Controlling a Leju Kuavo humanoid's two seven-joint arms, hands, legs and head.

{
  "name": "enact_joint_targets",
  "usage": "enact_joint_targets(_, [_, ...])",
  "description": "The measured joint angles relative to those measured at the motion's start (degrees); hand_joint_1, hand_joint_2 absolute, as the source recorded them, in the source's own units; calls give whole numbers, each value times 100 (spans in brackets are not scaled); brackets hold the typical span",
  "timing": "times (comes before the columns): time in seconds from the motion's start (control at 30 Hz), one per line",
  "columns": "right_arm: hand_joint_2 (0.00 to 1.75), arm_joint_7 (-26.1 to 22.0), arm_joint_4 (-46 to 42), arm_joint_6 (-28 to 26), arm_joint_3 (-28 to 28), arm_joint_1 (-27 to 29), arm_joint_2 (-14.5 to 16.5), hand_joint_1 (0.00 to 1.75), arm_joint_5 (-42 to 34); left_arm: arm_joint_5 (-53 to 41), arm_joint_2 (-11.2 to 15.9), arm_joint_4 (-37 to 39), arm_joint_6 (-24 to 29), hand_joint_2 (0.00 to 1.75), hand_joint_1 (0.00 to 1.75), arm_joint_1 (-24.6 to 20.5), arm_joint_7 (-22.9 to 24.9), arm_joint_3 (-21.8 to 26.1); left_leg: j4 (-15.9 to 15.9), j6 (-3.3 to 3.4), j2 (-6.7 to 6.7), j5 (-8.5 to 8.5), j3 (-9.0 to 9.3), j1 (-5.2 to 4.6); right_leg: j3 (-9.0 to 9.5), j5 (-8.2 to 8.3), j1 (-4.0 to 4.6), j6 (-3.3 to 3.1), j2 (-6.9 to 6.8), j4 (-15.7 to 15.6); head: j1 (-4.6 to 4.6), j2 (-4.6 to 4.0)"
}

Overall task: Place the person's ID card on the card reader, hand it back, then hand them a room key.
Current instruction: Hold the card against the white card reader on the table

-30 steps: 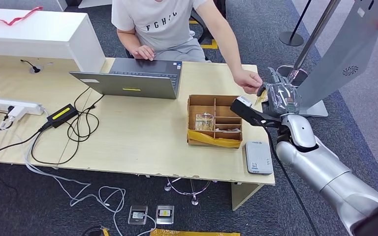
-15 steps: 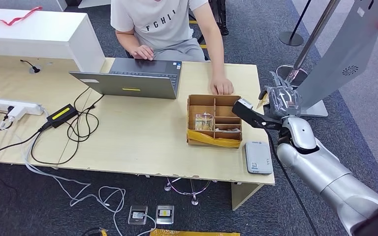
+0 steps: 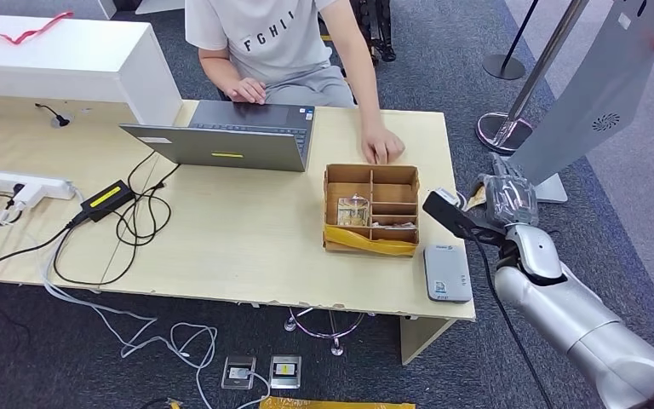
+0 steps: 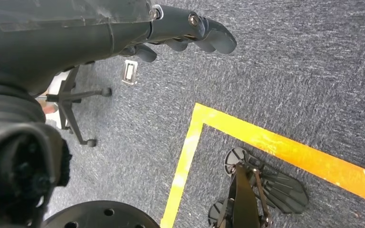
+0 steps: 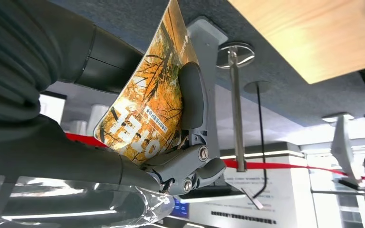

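a wooden desk (image 3: 221, 230) seen from above, with a person (image 3: 281, 43) seated on its far side. to the far left of the robot's right hand lie a power strip (image 3: 17, 185) and tangled cables, then an open laptop (image 3: 230, 141) under one of the person's hands. nearer the hand sits a cardboard box (image 3: 371, 209) with dividers; the person's other hand (image 3: 383, 149) rests on the desk just beyond it. the white card reader (image 3: 448, 273) lies at the desk's near right corner, just below and to the left of the hand.

the right hand (image 3: 496, 200) hovers off the desk's right edge, above and slightly beyond the reader, not touching it. it pinches the id card (image 5: 147, 95), an orange card printed with autumn trees, between thumb (image 5: 192, 97) and fingers, with the card standing out past them. the grip covers only part of the card, so the hold looks light.

what could go wrong, as a judgement: the card could slip or twist in this shallow pinch as the hand lowers, and fall to the floor beside the desk, since the hand is past the edge. the card could also land tilted or half off the reader, or the fingers could knock the small reader and push it off its corner.

the left hand (image 4: 180, 28) hangs low over grey carpet with orange floor tape; its fingers look loosely curled and hold nothing that i can see.
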Motion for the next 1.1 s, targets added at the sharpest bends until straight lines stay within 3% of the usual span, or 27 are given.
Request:
enact_joint_targets(0.6, [175,103,-319,61,84,910,-484,175,-388,278,16,0,15,0,0,161,-107,-3,0,-2,5,-3,1,1,0,0,0,0,4,0,-1,0])
enact_joint_targets(1.1, [175,9,-987,-16,431,1148,-504,175,-339,210,48,-2,-2,0,0,132,-90,-166,-1,-2,6,-3,1,1,1,0,0,0,4,0,0,0])
